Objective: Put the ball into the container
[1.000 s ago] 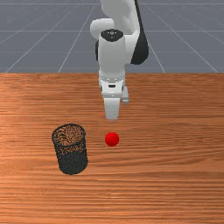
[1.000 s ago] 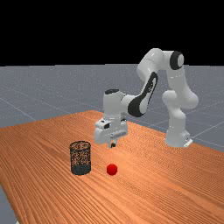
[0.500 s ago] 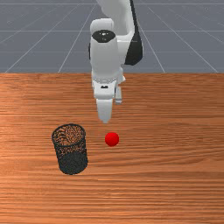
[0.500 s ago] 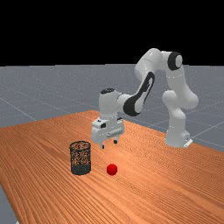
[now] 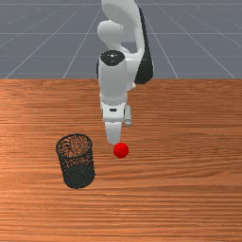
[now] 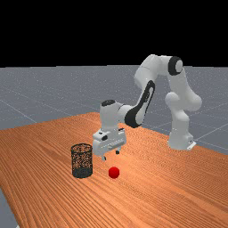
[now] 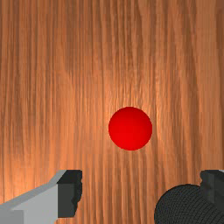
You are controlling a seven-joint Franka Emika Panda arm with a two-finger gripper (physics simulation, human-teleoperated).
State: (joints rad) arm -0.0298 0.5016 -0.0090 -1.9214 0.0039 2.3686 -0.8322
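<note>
In the far view my gripper (image 6: pixel 111 155) hangs open above the table, higher than the red ball (image 6: pixel 114 172). In the front view the gripper (image 5: pixel 113 141) is just behind the ball (image 5: pixel 121 150) and slightly to its left. The wrist view has the ball (image 7: pixel 130 128) out ahead of the open gripper (image 7: pixel 141 192), with nothing between the fingers. The container, a black mesh basket (image 5: pixel 76 163), stands upright at the front view's left of the ball; part of the basket (image 7: pixel 181 205) lies below one finger in the wrist view.
The orange-brown wooden table (image 5: pixel 179 189) lies under everything. In the far view the basket's rim (image 6: pixel 82 146) rises higher than the ball and close beside the gripper. The arm's base (image 6: pixel 180 140) stands at the table's far-right side.
My gripper shifted toward the front view's left, then came down closer to the ball's height. The fingers have come into sight apart in the far view. Ball and basket have stayed put.
</note>
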